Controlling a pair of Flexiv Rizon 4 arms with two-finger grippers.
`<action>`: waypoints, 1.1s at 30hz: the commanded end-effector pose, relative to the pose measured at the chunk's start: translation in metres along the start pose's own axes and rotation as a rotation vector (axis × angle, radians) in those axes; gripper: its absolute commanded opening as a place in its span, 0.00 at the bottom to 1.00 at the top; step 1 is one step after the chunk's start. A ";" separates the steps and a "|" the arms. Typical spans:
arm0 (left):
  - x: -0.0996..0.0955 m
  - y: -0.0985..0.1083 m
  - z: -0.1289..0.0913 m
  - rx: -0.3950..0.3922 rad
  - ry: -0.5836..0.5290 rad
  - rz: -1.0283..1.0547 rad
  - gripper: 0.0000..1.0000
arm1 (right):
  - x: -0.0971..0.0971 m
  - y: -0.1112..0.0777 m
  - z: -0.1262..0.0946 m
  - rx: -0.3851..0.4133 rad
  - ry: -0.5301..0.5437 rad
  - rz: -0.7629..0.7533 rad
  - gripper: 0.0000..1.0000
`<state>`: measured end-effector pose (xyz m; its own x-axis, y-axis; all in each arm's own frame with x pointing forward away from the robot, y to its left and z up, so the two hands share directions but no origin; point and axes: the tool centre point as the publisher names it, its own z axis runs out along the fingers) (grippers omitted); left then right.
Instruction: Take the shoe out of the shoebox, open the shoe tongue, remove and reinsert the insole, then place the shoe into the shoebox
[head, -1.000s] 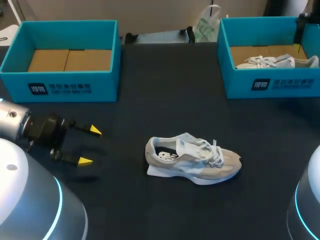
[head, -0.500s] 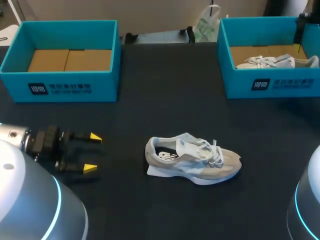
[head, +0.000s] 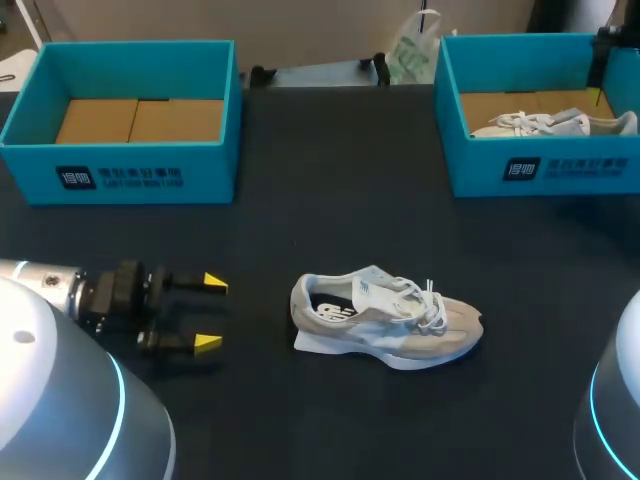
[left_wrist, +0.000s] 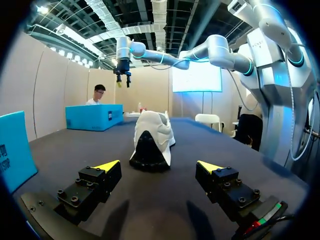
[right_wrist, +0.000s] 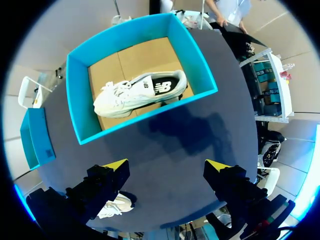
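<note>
My left gripper (head: 211, 313) sits wide open and empty, near the heel of the beige-and-white laced sneaker (head: 385, 320) on the black table (head: 330, 200). A white flat piece under that heel is hard to identify. Beyond the sneaker, two teal cardboard shoeboxes bear dark print: the empty left box (head: 130, 170) and the right box (head: 540, 165), whose wall half hides a second white sneaker (head: 550, 123). My right gripper (right_wrist: 167, 165) hangs above it, fingers spread, holding nothing.

Near left: bare table (head: 255, 335) is seen between the left gripper (head: 211, 313) and the heel of the shoe (head: 385, 320).
Far middle: a wide lane is left between the left shoebox (head: 120, 175) and the right shoebox (head: 545, 172).
Right shoebox: part of the floor is taken up by a second shoe (head: 550, 124).
</note>
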<state>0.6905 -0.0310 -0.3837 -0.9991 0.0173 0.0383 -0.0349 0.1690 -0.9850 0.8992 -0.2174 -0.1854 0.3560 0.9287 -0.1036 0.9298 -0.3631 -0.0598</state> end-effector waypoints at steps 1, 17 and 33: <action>-0.003 0.002 0.003 0.001 0.003 0.000 1.00 | 0.000 -0.001 0.000 -0.002 0.001 0.001 1.00; -0.009 0.010 0.040 0.018 -0.037 -0.060 1.00 | 0.000 -0.001 0.000 -0.002 0.001 0.001 1.00; -0.012 0.008 0.055 0.040 -0.023 -0.108 1.00 | 0.000 -0.001 0.000 -0.002 0.001 0.001 1.00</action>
<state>0.6996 -0.0817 -0.3990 -0.9902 -0.0233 0.1376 -0.1395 0.1291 -0.9818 0.8992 -0.2175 -0.1854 0.3561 0.9287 -0.1036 0.9298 -0.3632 -0.0598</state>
